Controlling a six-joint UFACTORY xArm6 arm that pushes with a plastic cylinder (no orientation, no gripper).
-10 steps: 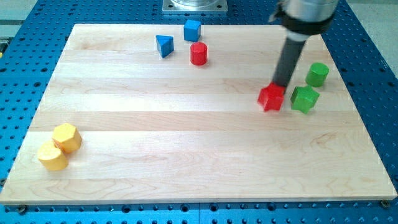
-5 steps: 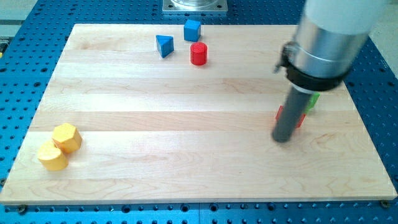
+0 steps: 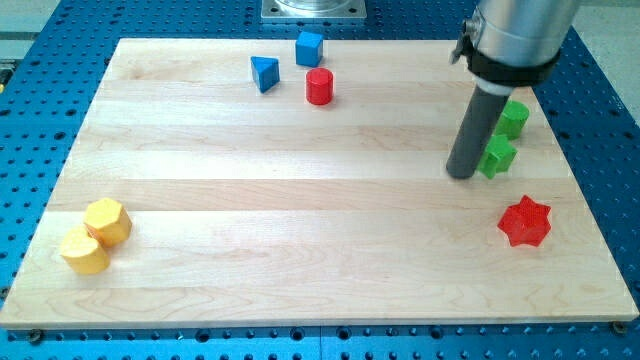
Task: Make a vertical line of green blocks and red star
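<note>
Yellow blocks: two of them, touching, sitting at the near left corner of the desk.
Blue blocks: a blue wedge and a blue cube side by side at the far edge, left of centre.
Red cylinder: just right of the wedge, just nearer than the cube.
My tip: down on the desk on the right side, pressed right up against the left face of the nearer green block.
Green blocks: nearer green block and farther green block, almost stacked one beyond the other, partly hidden by the rod.
Red star: out on its own, nearer and a little right of the greens, clear of my tip.
Claw: there is none on this arm, only the rod.
</note>
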